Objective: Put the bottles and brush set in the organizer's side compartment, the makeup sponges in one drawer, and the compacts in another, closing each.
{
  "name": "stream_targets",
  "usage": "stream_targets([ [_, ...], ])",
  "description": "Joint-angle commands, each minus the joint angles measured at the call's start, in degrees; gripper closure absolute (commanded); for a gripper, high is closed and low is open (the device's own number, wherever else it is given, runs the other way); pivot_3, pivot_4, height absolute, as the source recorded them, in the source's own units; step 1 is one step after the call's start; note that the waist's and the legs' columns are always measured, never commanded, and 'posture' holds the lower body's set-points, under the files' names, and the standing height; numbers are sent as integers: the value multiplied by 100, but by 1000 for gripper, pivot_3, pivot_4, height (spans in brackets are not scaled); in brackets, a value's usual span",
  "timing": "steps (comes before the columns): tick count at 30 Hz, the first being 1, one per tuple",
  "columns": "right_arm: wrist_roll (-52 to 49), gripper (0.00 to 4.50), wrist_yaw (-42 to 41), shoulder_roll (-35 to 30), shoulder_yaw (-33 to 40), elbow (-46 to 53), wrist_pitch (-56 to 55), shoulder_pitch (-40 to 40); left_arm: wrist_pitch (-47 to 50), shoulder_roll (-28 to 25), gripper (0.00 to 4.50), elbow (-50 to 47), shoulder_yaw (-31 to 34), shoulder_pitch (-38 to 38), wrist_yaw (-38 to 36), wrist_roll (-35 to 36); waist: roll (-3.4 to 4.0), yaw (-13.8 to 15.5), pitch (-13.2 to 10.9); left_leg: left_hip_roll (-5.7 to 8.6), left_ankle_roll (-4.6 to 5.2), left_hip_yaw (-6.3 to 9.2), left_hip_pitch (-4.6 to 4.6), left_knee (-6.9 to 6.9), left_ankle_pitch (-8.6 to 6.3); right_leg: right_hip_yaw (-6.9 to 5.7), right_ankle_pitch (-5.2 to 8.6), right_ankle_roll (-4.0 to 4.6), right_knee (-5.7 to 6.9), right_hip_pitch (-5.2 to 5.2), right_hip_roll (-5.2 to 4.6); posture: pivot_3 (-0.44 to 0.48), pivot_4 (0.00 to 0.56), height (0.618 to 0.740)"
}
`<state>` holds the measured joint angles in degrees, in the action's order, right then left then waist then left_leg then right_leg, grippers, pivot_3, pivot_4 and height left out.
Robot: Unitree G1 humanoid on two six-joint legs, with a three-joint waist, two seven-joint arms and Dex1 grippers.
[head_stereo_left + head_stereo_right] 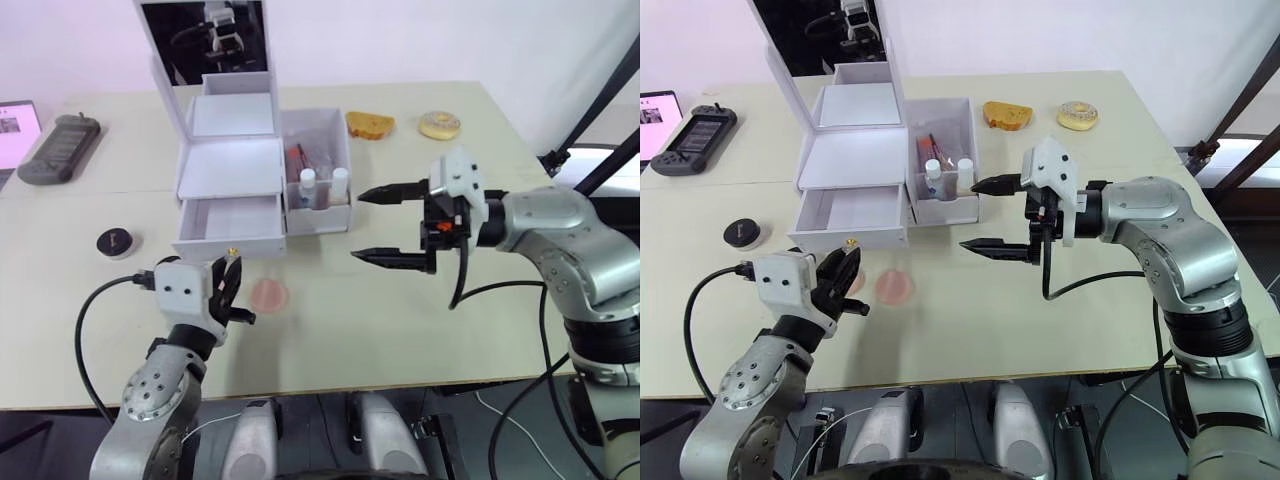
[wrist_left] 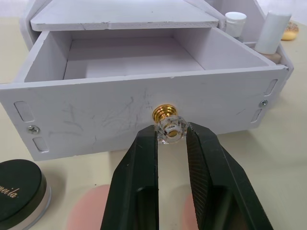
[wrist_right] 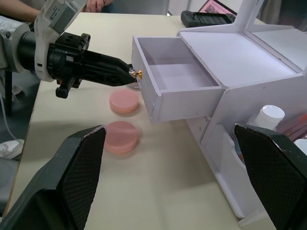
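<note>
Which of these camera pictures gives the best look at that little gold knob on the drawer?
The left wrist view: the knob sits large and close, between the left claw's fingers, gold base and clear faceted tip plain. The right wrist view shows it small, from the side. In the eye views it is just a gold speck on the open drawer.

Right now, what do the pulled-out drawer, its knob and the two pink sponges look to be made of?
Drawer: probably white-painted wood or fibreboard, matte, with scuffs and screws showing on its front. Knob, pinched by the left end effector: clear faceted glass or acrylic on a shiny gold metal base. Pink sponges: soft-looking matte foam, likely.
</note>
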<state>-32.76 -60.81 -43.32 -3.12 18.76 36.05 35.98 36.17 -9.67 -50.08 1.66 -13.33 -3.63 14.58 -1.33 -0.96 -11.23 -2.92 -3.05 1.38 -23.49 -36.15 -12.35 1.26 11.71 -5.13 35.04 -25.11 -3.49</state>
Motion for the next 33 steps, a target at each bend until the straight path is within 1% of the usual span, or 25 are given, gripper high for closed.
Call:
stream_targets([
  [1,-21,0,1,34,79,84,-90,47,-132,12,2305,-282,107,-12,-94,167,0,0,0,0,0,0,0,0,0,0,0,0,0,0,0,0,150,740],
  [2,-17,0,-11,24,88,73,-105,40,-253,-36,1719,-332,153,-131,-244,270,0,1,0,0,0,0,0,0,0,0,0,0,0,0,0,0,150,740],
  [5,-9,0,-13,19,123,20,-141,0,-826,-191,174,-596,379,-801,-857,646,0,-35,0,0,2,-3,0,2,-3,1,0,0,-2,-4,-1,0,150,740],
  [6,6,0,-12,24,116,5,-165,-18,-979,-237,73,-629,512,-1010,-1042,793,0,-36,0,-1,11,-7,0,3,-9,1,0,0,-4,-6,-3,0,150,740],
  [9,11,0,-19,24,123,-45,-200,-72,-1552,-382,73,-497,1067,-1738,-1649,1173,-1,-27,-1,-1,15,-7,-2,3,-11,1,1,1,-4,-15,-3,0,150,740],
  [10,12,0,-36,11,144,-88,-225,-90,-1800,-452,73,-359,1312,-1998,-1936,1280,-2,-32,-1,-1,14,-7,-2,1,-11,1,1,1,-5,-17,-4,0,150,740],
  [12,23,0,-82,-33,232,-218,-309,-143,-2206,-596,73,90,1893,-2271,-2384,1483,6,-66,-1,-1,6,-7,-3,-1,-17,0,1,1,-30,-23,-4,0,150,740],
  [14,-102,0,-205,-61,445,-390,-415,-228,-2560,-802,73,750,2437,-2291,-2741,1587,11,-104,0,-2,-3,13,-6,6,-31,-17,-1,4,-108,-15,3,0,150,740],
  [16,-206,0,-300,-103,578,-481,-400,-295,-2724,-935,73,1138,2726,-2257,-2945,1736,13,-161,0,0,-9,15,-25,-4,-35,-20,-1,4,-140,-8,0,0,150,740],
  [18,-371,0,-620,-358,1224,-1069,-540,-646,-2855,-1558,73,2067,3385,-1941,-3361,1828,8,-131,3,0,-8,2,-62,-2,-34,-18,-3,6,-179,5,-10,0,150,740],
  [20,-122,0,-809,-654,1651,-1665,-1052,-1007,-2924,-2150,73,2960,3845,-1683,-3731,1846,1,-99,5,10,6,-1,-89,-23,-25,-8,-13,22,-170,-22,-16,0,150,740],
  [21,-24,0,-885,-765,1747,-1872,-1219,-1147,-2965,-2343,73,3279,3957,-1611,-3908,1856,-1,-89,6,15,0,-7,-92,-24,-29,-4,-31,50,-170,-22,-21,0,150,740],
  [22,70,0,-970,-872,1827,-2125,-1390,-1294,-2964,-2542,73,3614,4064,-1536,-4087,1886,-1,-80,7,19,-3,-14,-98,-22,-31,1,-36,58,-170,-14,-22,0,150,740],
  [27,541,0,-1176,-1003,2107,-3518,-2520,-1784,-3157,-3310,73,5115,4345,-1095,-4810,1795,-5,-117,10,9,19,-41,-81,-8,-48,14,-37,54,-128,-24,-15,0,150,740],
  [29,571,0,-1225,-988,2134,-3776,-2718,-1790,-3247,-3433,73,5401,4352,-987,-4928,1742,-3,-155,8,6,19,-41,-63,-6,-48,14,-24,33,-81,-32,-12,0,150,740],
  [31,571,0,-1247,-974,2144,-3878,-2808,-1814,-3322,-3489,73,5586,4372,-918,-5009,1721,-1,-179,7,-3,19,-41,-32,6,-48,17,-22,30,-60,-30,-3,0,150,740],
  [32,641,0,-1201,-961,2173,-4006,-2976,-1900,-3362,-3564,73,5764,4388,-876,-5055,1668,0,-183,7,-8,19,-40,-13,10,-48,17,-10,11,-49,-26,0,0,150,740],
  [33,674,0,-1137,-957,2229,-4112,-3045,-1998,-3407,-3638,73,5960,4417,-846,-5099,1609,-2,-181,7,-8,19,-40,6,14,-48,17,-9,9,-39,-21,0,0,150,740],
])
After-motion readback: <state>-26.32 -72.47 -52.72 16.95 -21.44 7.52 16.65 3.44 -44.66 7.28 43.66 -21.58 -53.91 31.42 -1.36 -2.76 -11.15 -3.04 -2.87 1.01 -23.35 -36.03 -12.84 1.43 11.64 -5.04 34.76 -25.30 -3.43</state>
